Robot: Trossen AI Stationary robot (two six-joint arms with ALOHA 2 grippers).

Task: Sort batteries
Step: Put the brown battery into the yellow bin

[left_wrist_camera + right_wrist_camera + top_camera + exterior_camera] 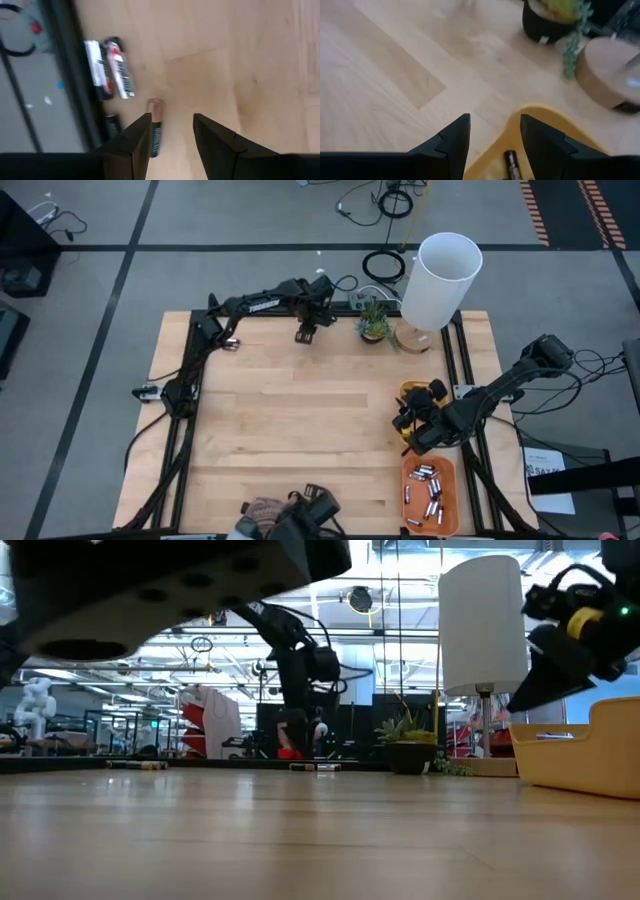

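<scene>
Copper-capped cylindrical battery (pixel 155 134) (smooth) on wood-grain table (pixel 240 60).

The table (pixel 260 60) beneath the left gripper (pixel 172 122) is pale, smooth, matt wood. Just beyond its matt black plastic fingers (pixel 215 135), batteries (pixel 117 67) show glossy metallic wrap. Below the right gripper (pixel 492 125), the yellow tray (pixel 520 117) looks like smooth plastic.
</scene>
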